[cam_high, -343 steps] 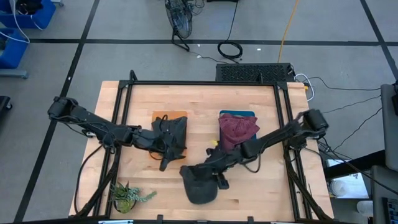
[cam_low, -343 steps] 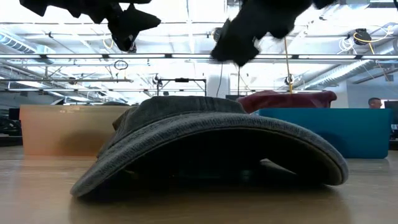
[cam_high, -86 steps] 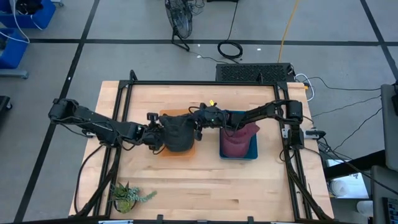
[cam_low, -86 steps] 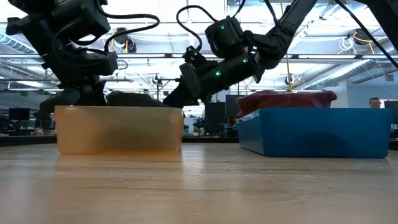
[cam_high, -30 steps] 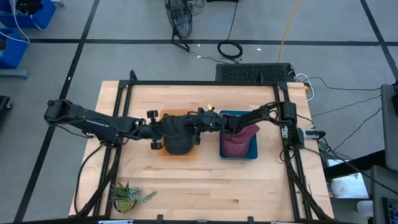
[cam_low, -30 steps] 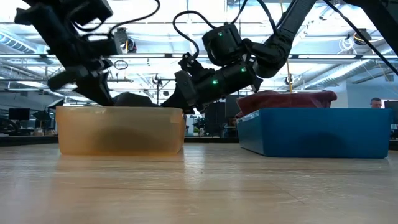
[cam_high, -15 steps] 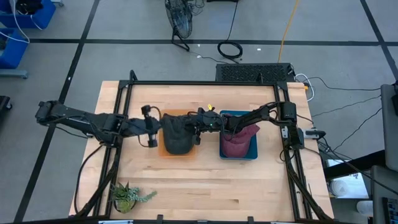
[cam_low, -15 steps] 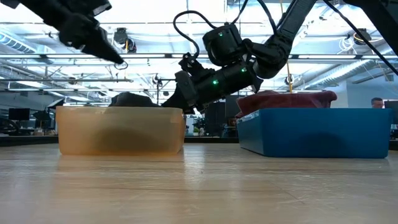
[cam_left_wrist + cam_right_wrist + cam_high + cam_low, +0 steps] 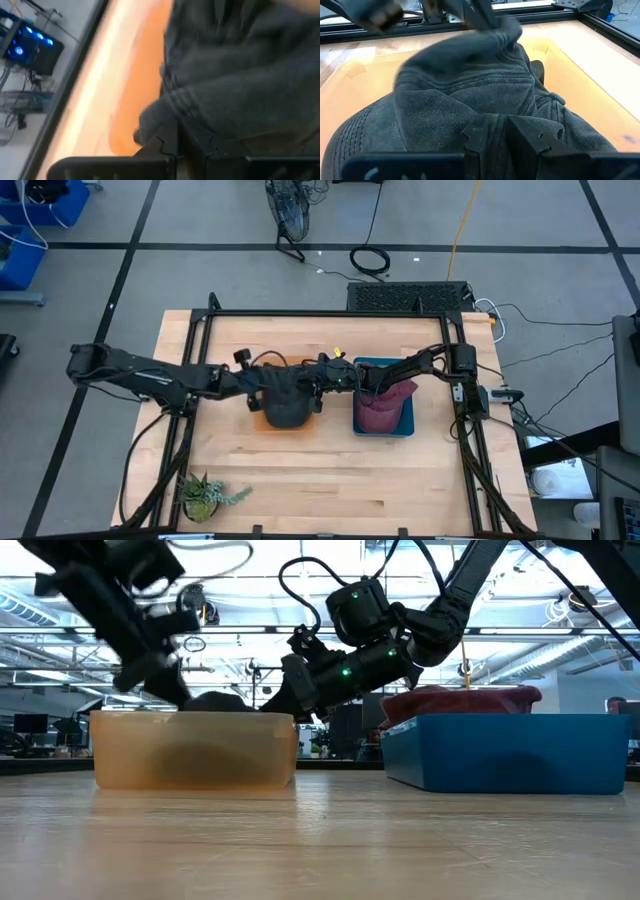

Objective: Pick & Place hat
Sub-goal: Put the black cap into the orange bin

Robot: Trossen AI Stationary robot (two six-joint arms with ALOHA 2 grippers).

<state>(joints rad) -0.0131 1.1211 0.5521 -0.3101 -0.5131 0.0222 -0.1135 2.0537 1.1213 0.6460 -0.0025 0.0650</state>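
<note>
Grey hat [image 9: 288,398] sits in orange bin [image 9: 258,423], desk centre, so placing looks nearly done. Right end effector [image 9: 496,131] pinches its fabric at 3 o'clock; left end effector [image 9: 175,145] clamps its 9 o'clock edge. Release remains.

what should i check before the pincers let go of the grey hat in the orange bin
1. Dark grey fabric hat sits inside the orange plastic bin: ok, mostly; in the high view its brim reaches the bin's front edge.
2. Right pincer shut on the hat: ok, fingers pinch the fabric.
3. Left pincer grip: ok, its fingers are closed on a fold of the hat.
4. Maroon hat lies in the blue bin, apart from the grey one: ok.
5. Brim fully below the orange bin's rim: cannot tell.
6. Small potted plant at the table corner is away from both arms: ok.
</note>
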